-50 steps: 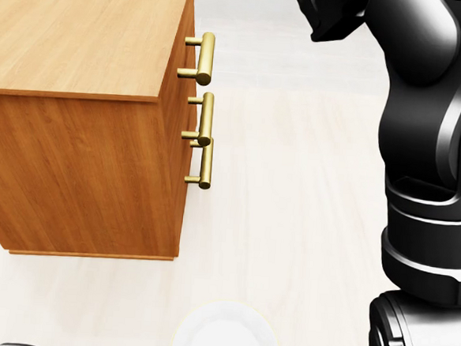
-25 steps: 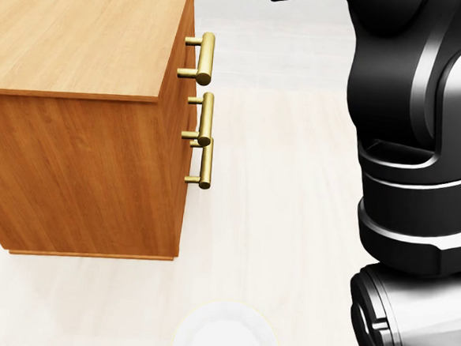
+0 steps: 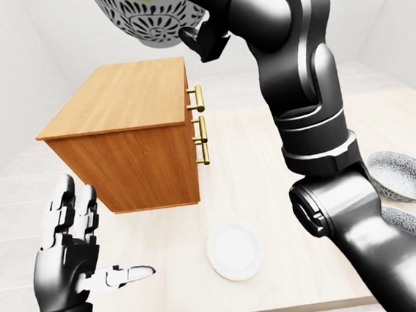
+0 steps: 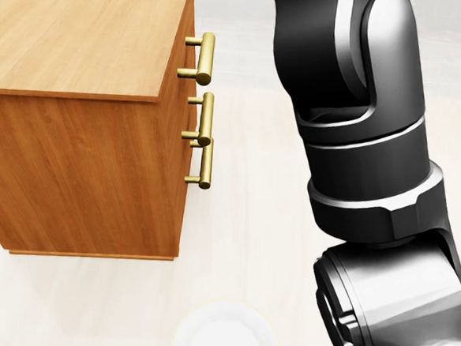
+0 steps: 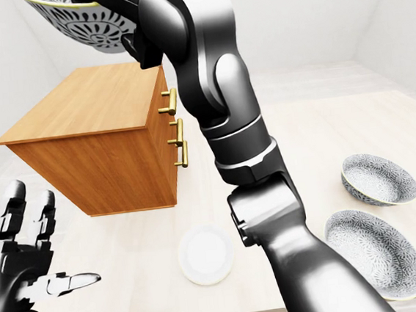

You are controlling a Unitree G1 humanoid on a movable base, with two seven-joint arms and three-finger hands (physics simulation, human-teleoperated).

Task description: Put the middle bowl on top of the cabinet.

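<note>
A patterned bowl (image 3: 143,16) with a yellow rim hangs high at the top of the left-eye view, above the wooden cabinet (image 3: 125,97). My right hand (image 3: 182,5) is shut on the bowl's right rim, and its black arm (image 4: 359,150) rises through the middle of the views. The cabinet top is bare, and its brass handles (image 4: 205,108) face right. Low at the left, my left hand (image 3: 101,236) is open with spread fingers and holds nothing.
On the pale table a small white plate (image 3: 235,251) lies below the cabinet in the view. At the right edge of the table sit two more patterned bowls (image 5: 378,178) (image 5: 372,251). White walls stand behind the table.
In the head view my right arm has swung leftward, and its hand has passed out of the top edge near the cabinet. The cabinet and plate have not moved.
</note>
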